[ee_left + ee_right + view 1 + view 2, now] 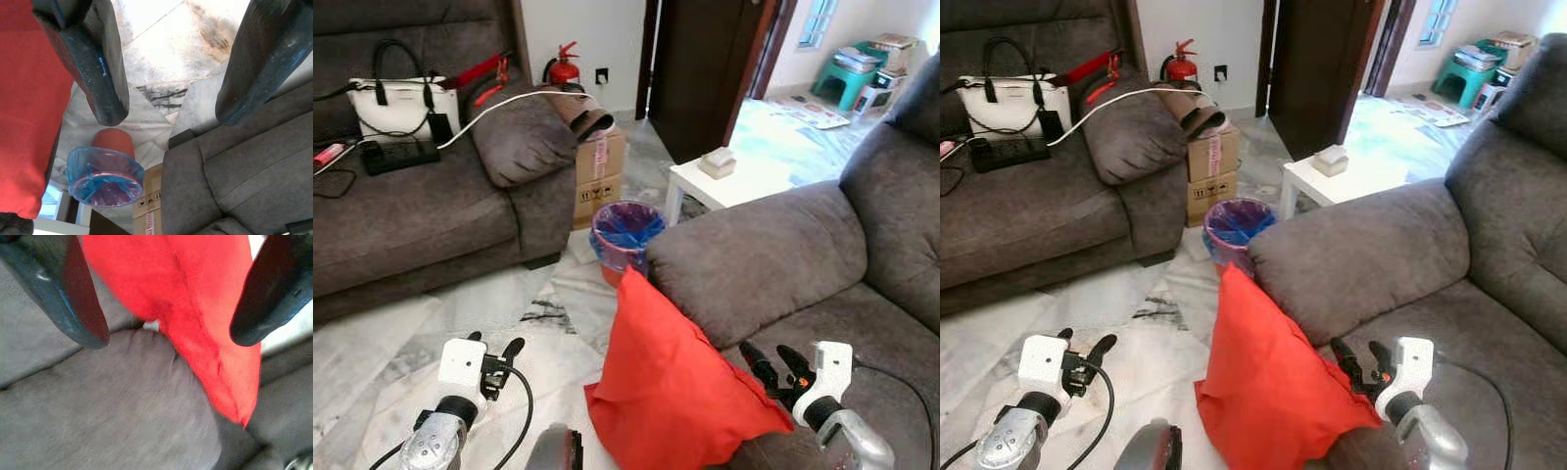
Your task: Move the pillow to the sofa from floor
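Two hands of mine sit low in the frame, both with fingers spread apart and gripping nothing. My left hand [499, 357] hovers at lower left above the marble floor [382, 343]. My right hand [775, 367] sits at lower right, over the grey sofa [773, 264] seat, its fingertips just beside the red pillow [671, 382]. That pillow stands propped at lower centre, leaning against the sofa's armrest front, its lower edge down at the floor. Just above it in the frame is a red bin lined with a blue bag [626, 230], with a cardboard box [599, 176] behind. A white handbag [401, 103] rests on the second sofa at upper left.
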`<state>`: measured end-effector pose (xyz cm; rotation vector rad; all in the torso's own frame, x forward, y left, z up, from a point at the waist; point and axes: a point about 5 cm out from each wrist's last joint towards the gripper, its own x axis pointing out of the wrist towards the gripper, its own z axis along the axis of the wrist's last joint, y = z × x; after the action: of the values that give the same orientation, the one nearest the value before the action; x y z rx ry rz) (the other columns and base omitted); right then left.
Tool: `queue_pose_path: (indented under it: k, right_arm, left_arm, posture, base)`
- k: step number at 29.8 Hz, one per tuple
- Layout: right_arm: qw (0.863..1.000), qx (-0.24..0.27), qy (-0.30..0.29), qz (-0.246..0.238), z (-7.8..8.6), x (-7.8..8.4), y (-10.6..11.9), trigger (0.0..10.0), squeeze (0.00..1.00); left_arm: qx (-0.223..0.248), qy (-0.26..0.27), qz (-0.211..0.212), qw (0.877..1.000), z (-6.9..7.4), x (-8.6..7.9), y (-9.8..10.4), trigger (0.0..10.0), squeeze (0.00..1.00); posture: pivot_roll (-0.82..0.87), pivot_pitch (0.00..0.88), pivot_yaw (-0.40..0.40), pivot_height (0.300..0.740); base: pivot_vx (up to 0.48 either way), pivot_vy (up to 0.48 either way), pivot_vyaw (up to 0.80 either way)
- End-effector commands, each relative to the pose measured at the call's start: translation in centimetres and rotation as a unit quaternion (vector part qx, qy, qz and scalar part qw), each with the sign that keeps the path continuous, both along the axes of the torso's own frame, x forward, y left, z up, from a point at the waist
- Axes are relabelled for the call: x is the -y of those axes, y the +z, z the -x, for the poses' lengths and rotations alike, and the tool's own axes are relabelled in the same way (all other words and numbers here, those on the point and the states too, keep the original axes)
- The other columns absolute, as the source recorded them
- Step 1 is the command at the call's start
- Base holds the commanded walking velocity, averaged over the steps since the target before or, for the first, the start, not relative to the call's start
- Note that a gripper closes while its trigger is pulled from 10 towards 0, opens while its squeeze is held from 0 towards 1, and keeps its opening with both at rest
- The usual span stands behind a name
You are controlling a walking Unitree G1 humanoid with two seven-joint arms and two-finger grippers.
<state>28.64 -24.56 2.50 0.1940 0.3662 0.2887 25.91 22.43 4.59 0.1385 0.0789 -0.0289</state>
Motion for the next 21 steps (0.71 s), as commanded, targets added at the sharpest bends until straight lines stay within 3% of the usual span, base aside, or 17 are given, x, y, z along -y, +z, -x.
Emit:
queue_pose_path:
  k: [1, 4, 12, 16, 21]
  right_arm:
    - [0.998, -0.017, 0.009, 0.065, 0.0, 0.9, 0.1, 10.0, 0.00]
    - [0.989, -0.033, 0.022, 0.146, -0.5, 1.4, 0.3, 10.0, 0.00]
    - [0.986, -0.046, 0.047, 0.151, -0.6, 0.7, 0.1, 10.0, 0.00]
    - [0.984, -0.090, 0.089, 0.129, 0.2, 0.7, -0.7, 10.0, 0.00]
    - [0.975, -0.116, 0.124, 0.139, 0.7, 1.7, -0.6, 10.0, 0.00]
  left_arm:
    - [-0.010, -0.006, -0.006, 1.000, 0.2, 0.1, -0.2, 10.0, 0.00]
    - [-0.014, -0.007, -0.006, 1.000, 0.4, 0.2, -0.4, 10.0, 0.00]
    - [-0.017, -0.010, -0.007, 1.000, 0.5, 0.0, -0.5, 10.0, 0.00]
    - [-0.018, -0.009, -0.008, 1.000, 0.5, 0.0, -0.4, 10.0, 0.00]
    - [-0.020, -0.009, -0.007, 1.000, 0.5, -0.1, -0.5, 10.0, 0.00]
  posture:
    - [0.22, 0.112, -0.045, 0.631]
    - [0.22, 0.113, -0.042, 0.631]
    - [0.23, 0.117, -0.039, 0.631]
    - [0.24, 0.115, -0.036, 0.631]
    - [0.23, 0.116, -0.038, 0.631]
  base:
    - [0.000, 0.000, 0.00]
    - [0.000, 0.000, 0.00]
    - [0.000, 0.000, 0.00]
    - [0.000, 0.000, 0.00]
    - [0.000, 0.000, 0.00]
